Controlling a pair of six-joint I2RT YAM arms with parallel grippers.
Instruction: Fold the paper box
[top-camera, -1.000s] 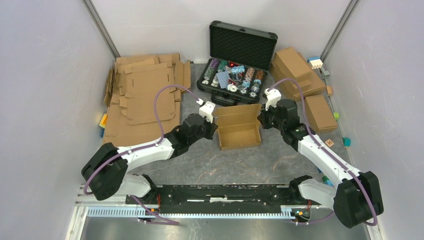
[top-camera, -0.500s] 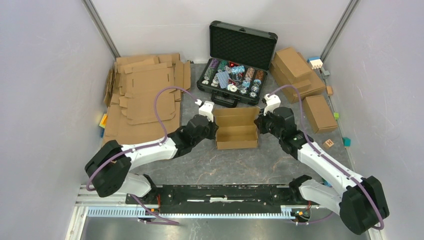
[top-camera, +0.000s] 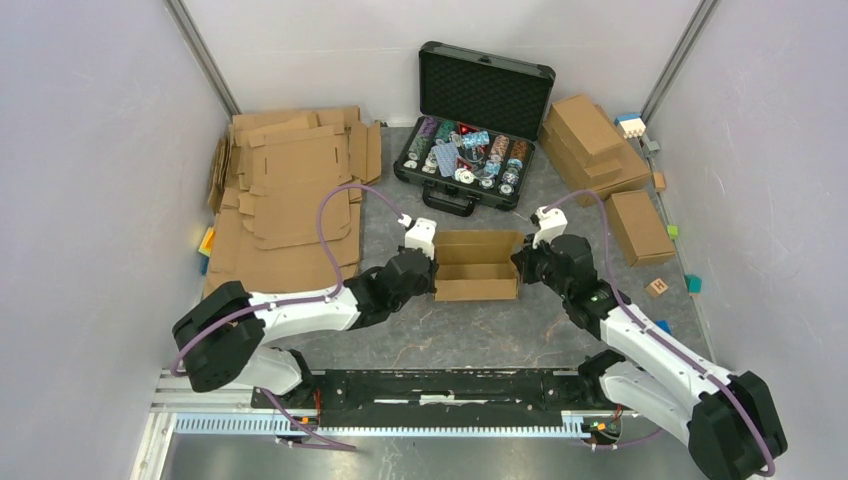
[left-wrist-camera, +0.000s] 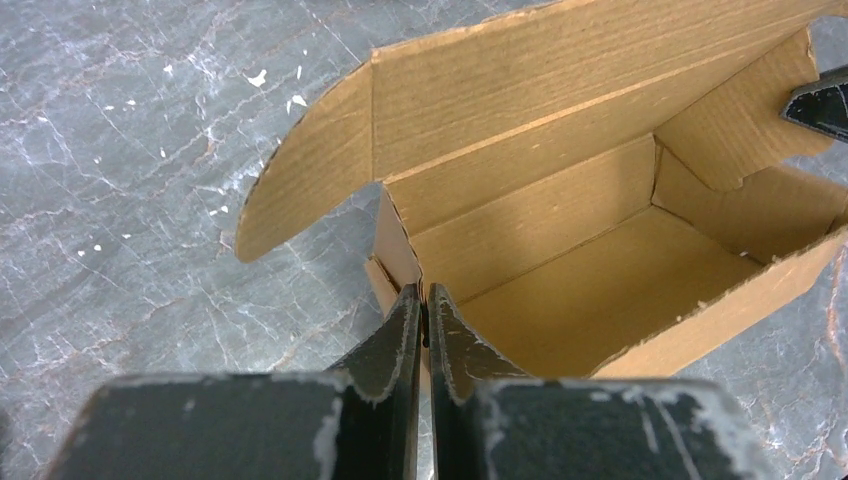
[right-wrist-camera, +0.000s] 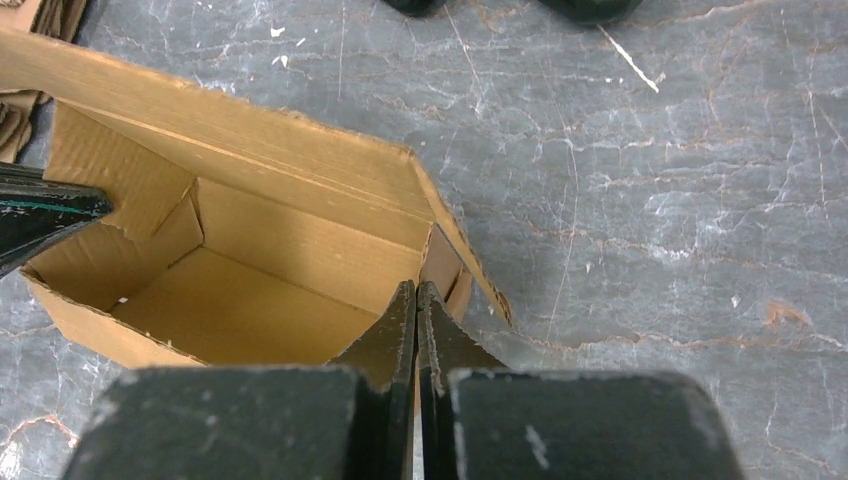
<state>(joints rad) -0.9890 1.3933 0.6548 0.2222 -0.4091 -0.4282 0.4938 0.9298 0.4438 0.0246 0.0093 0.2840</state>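
The paper box (top-camera: 477, 266) is a brown cardboard mailer, its tray formed and its lid standing open at the back. It is held above the grey table between my two grippers. My left gripper (top-camera: 432, 273) is shut on the box's left side wall (left-wrist-camera: 398, 245), seen from the left wrist (left-wrist-camera: 424, 300). My right gripper (top-camera: 519, 265) is shut on the right side wall (right-wrist-camera: 440, 262), seen from the right wrist (right-wrist-camera: 416, 292). The rounded lid flaps (left-wrist-camera: 300, 170) stick out at both ends. The inside of the box (right-wrist-camera: 230, 310) is bare.
A stack of flat cardboard sheets (top-camera: 290, 195) lies at the back left. A black foam-lined case of chips (top-camera: 470, 130) stands open behind the box. Folded cardboard boxes (top-camera: 605, 160) are piled at the back right, with small coloured blocks (top-camera: 693, 284) along the right wall.
Both grippers have moved the box toward the near edge and turned it square to the table. Both stay shut on its side walls.
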